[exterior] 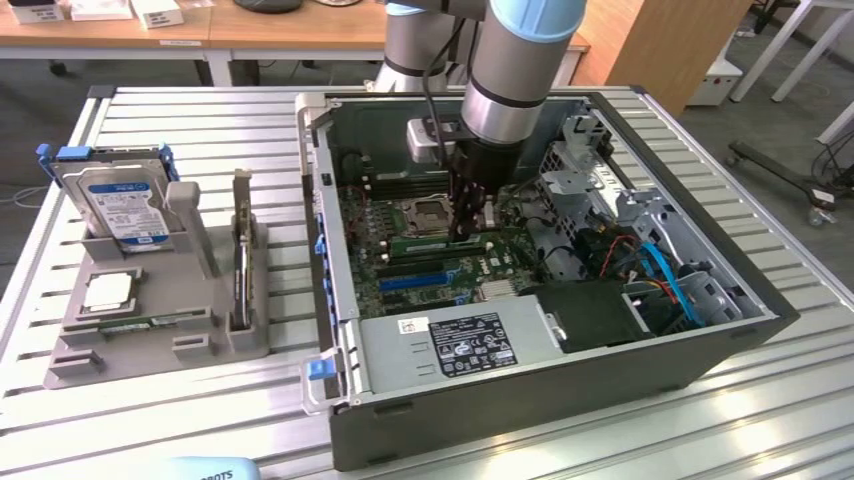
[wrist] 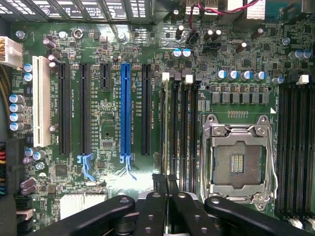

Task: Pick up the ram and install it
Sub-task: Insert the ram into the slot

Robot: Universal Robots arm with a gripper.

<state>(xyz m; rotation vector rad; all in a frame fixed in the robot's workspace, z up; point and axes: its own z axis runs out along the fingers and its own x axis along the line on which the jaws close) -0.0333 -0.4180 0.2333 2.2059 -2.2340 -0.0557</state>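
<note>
My gripper [exterior: 467, 232] reaches down into the open computer case [exterior: 534, 420], over the motherboard beside the empty processor socket [exterior: 424, 213]. Its fingers [wrist: 160, 196] are shut together above the memory slots next to the socket [wrist: 239, 160]. A narrow light-green board, the ram [exterior: 424, 243], stands on edge in a slot right at the fingertips. In the wrist view it is a thin line [wrist: 167, 128] running away from the fingertips. I cannot tell whether the fingers pinch its top edge or only rest on it.
On the exterior view's left a grey holder [exterior: 80, 365] carries a hard drive [exterior: 127, 205], a silver chip [exterior: 107, 292], a tall dark card [exterior: 240, 260] and a thin green stick lying flat [exterior: 154, 323]. A power supply [exterior: 454, 345], cables and a drive cage crowd the case.
</note>
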